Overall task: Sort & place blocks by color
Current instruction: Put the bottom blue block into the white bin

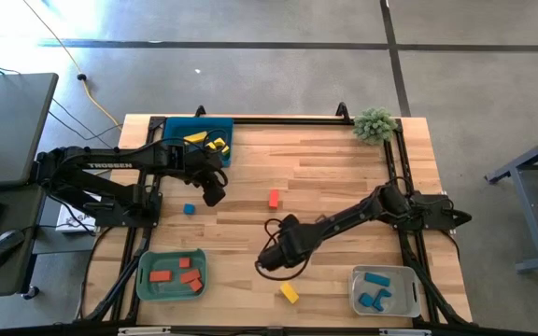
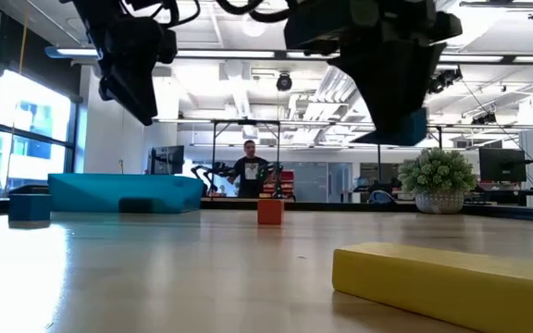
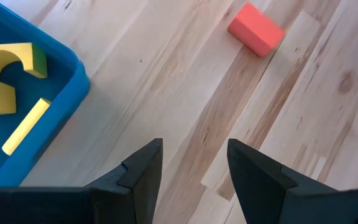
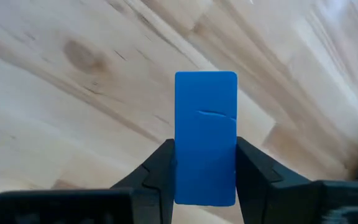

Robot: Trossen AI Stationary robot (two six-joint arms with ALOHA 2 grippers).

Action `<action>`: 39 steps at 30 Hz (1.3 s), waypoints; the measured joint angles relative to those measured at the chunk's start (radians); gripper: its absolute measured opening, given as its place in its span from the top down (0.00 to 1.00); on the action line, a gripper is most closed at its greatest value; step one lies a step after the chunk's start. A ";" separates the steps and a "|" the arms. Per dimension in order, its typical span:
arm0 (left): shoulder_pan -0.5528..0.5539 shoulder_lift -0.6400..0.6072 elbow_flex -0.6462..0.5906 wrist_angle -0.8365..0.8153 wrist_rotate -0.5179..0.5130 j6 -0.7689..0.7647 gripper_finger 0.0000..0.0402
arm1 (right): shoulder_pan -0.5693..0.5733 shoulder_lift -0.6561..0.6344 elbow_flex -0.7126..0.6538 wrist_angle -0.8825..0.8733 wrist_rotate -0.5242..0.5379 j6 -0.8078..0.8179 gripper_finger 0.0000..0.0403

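**Right tool holds a blue bar above the counter; left tool hangs open beside the teal tray**

We take the teal tray (image 1: 177, 132) at the counter's (image 1: 325, 168) far left corner as our landmark. Inside it we see yellow blocks (image 1: 205, 142), among them an arch-shaped piece (image 3: 5, 76) and a thin bar (image 3: 25, 125).

Our left tool (image 1: 214, 193) hovers just off that tray's near right corner, fingers (image 3: 143, 173) apart with nothing between them, bare wood showing through the gap. A red-orange block (image 1: 274, 198) lies on the wood to the right of the left tool, well clear of the tray; we see it again in the left wrist view (image 3: 257, 29) and low across the counter (image 2: 269, 212). A small blue cube (image 1: 189, 209) sits near the tray's front side, just below the left tool in the overhead view.

Our right tool (image 1: 271, 259) is far from the tray, toward the counter's middle front. Its fingers (image 4: 160, 168) clamp a blue bar (image 4: 206, 137) by its two long sides, and the bar sticks out past the fingertips over bare wood. A yellow bar (image 1: 290, 292) lies flat on the counter just in front of the right tool.

Along the front edge, directly below the teal tray, a green tray (image 1: 146, 283) carries red-orange blocks (image 1: 177, 275). At the opposite front corner a grey tray (image 1: 403, 301) holds blue blocks (image 1: 375, 289).
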State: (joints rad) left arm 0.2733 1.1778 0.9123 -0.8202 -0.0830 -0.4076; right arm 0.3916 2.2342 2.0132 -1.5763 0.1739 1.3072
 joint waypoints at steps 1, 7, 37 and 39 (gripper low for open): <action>0.000 0.000 0.000 0.004 0.000 0.000 0.58 | 0.000 -0.005 0.000 0.003 0.011 -0.017 0.75; -0.001 0.000 0.000 0.010 0.000 0.000 0.58 | 0.008 -0.025 0.000 0.008 0.039 -0.055 0.75; -0.001 0.000 0.000 0.011 0.001 -0.140 0.58 | 0.149 -0.492 -0.541 0.024 -0.050 -0.146 0.73; -0.001 0.000 0.000 0.011 0.001 -0.140 0.58 | 0.180 -0.555 -0.592 0.038 -0.063 -0.105 0.74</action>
State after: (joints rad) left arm 0.2722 1.1778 0.9123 -0.8093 -0.0819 -0.5480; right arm 0.5715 1.6788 1.4215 -1.5384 0.1111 1.2018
